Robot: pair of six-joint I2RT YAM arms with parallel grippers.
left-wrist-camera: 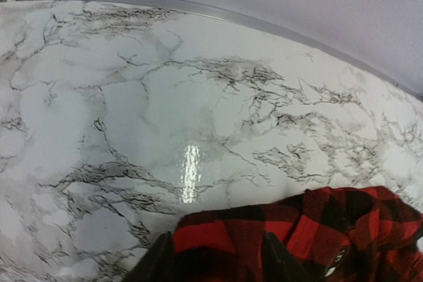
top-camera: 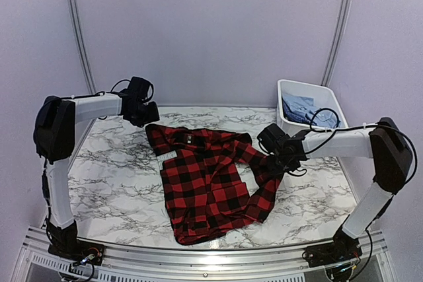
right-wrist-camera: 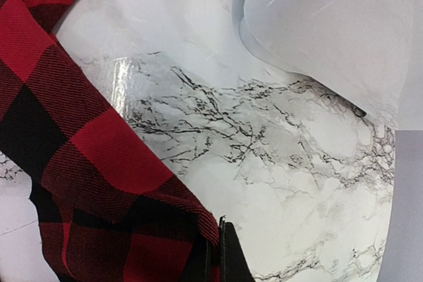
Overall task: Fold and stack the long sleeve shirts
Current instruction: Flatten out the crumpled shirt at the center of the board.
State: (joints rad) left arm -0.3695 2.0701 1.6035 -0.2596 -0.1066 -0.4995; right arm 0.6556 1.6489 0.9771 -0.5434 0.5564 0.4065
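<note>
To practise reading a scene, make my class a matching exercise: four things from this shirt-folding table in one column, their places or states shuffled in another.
1 flannel shirt
2 white tub
3 left gripper
4 right gripper

A far right of the table
B closed on a sleeve
C spread mid-table
D fingers apart at the shirt's far left corner

Pairs: 1-C, 2-A, 3-D, 4-B

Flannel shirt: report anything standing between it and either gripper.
Nothing visible does. The right gripper is shut on a sleeve of the flannel shirt. The left gripper sits at its collar corner, jaws apart over the cloth.
</note>
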